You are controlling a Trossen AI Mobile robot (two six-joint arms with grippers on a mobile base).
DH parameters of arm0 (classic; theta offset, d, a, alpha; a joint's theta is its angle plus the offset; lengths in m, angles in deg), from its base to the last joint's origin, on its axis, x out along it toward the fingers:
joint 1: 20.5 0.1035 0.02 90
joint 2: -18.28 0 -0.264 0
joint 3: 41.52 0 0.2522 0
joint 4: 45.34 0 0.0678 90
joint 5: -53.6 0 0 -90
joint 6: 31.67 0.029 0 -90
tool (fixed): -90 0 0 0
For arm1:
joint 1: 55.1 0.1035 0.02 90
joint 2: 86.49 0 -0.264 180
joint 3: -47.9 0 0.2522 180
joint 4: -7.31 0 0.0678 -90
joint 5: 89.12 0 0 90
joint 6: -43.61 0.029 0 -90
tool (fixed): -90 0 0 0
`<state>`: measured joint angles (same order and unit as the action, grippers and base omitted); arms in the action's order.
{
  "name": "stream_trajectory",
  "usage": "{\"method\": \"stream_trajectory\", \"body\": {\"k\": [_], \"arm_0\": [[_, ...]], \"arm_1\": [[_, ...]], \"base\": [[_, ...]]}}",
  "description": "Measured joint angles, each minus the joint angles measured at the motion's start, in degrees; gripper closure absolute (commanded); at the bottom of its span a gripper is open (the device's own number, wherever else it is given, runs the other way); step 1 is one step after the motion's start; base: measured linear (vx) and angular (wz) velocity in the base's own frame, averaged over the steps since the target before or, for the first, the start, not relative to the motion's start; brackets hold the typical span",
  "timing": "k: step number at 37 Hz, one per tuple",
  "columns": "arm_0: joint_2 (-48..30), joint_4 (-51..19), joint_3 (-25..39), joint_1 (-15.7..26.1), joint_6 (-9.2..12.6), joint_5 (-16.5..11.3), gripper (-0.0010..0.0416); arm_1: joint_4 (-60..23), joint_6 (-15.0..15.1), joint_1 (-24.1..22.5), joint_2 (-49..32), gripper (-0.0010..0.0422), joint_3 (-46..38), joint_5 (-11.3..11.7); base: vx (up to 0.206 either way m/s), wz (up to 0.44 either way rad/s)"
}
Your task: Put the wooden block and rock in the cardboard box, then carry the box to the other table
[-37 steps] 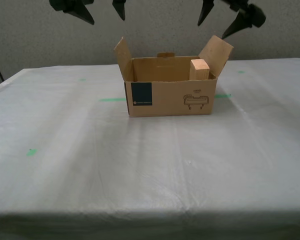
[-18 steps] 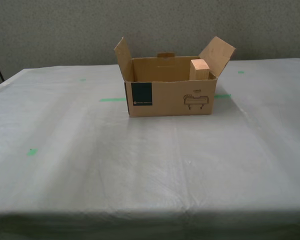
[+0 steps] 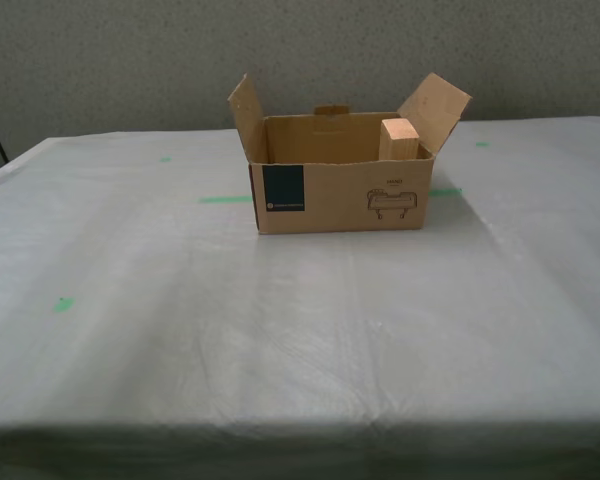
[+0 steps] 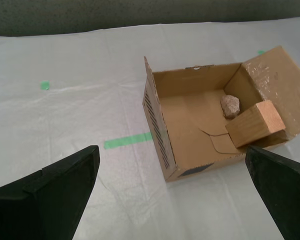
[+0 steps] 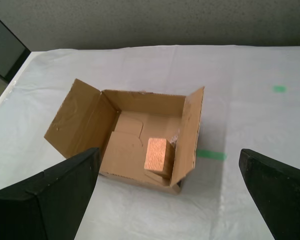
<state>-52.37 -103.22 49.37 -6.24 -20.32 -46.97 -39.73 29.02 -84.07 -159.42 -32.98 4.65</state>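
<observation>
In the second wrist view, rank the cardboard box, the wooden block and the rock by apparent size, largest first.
1. cardboard box
2. wooden block
3. rock
The block sits nearer the camera than the rock, so that gap is partly exaggerated.

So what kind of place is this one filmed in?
Probably a robot test room, not a home: a table under a wrinkled white sheet with green tape marks, a bare grey wall, and one cardboard box.

rock (image 4: 230, 106) hidden behind box wall (image 3: 340, 195) in exterior view — both grippers out of that frame.
</observation>
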Motion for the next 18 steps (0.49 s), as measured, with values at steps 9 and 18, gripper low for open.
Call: {"method": "stream_trajectory", "body": {"k": [9,18], "arm_0": [[9.7,2.8,-12.3,0.0,0.0,0.0,0.0019],[14.5,6.3,-20.9,0.0,0.0,0.0,0.0019]], "arm_1": [[3.6,0.0,-0.1,8.7,0.0012,9.4,0.0],[9.9,-0.3,-0.4,13.7,0.0012,16.8,0.0]], "base": [[0.0,0.0],[0.0,0.0]]}}
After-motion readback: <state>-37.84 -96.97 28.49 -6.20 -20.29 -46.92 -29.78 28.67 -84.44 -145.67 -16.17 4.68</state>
